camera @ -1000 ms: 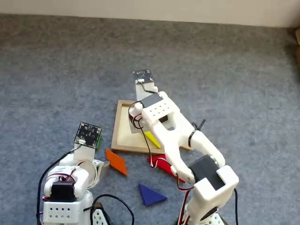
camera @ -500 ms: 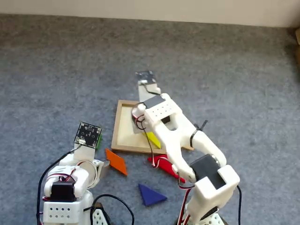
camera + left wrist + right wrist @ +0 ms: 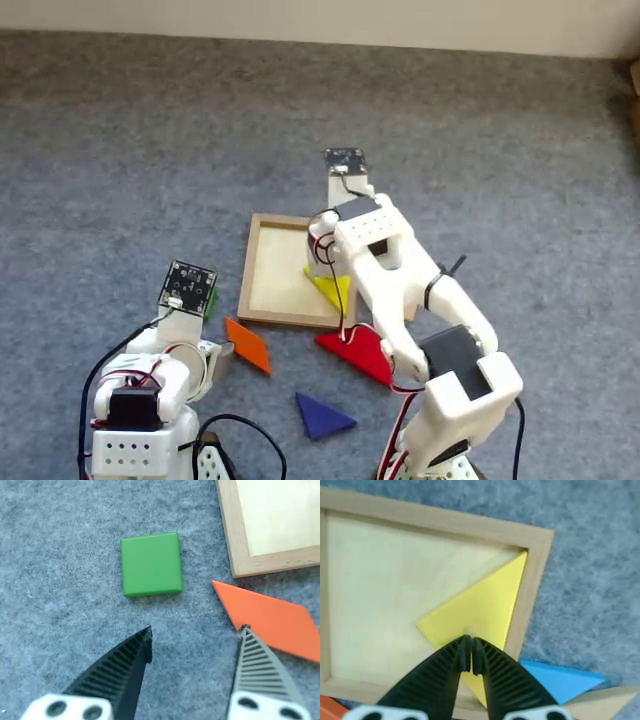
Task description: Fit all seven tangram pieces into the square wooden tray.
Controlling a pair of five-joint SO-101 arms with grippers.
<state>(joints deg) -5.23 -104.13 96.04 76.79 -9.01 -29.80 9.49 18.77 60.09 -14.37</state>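
Observation:
The square wooden tray (image 3: 247, 272) lies mid-table. A yellow triangle (image 3: 331, 289) rests in it against one wall (image 3: 536, 585). My right gripper (image 3: 471, 643) is shut, its tips touching the yellow triangle (image 3: 485, 600). A light blue triangle (image 3: 559, 679) lies just outside that wall. My left gripper (image 3: 195, 636) is open above the carpet. Ahead of it lies a green square (image 3: 151, 564), with an orange parallelogram (image 3: 270, 620) under one fingertip. In the high view the orange parallelogram (image 3: 248, 345), a red triangle (image 3: 360, 350) and a dark blue triangle (image 3: 322, 415) lie on the carpet in front of the tray.
Grey carpet covers the whole table. The right arm (image 3: 400, 290) hangs over the tray's right side and hides it. The left arm's base (image 3: 135, 420) sits at the near left. A corner of the tray (image 3: 240, 565) is close to the orange piece.
The right arm has swung to the right over the tray, and the yellow triangle has stayed in about the same place. More of the red triangle and the tray floor now shows. The left arm is still.

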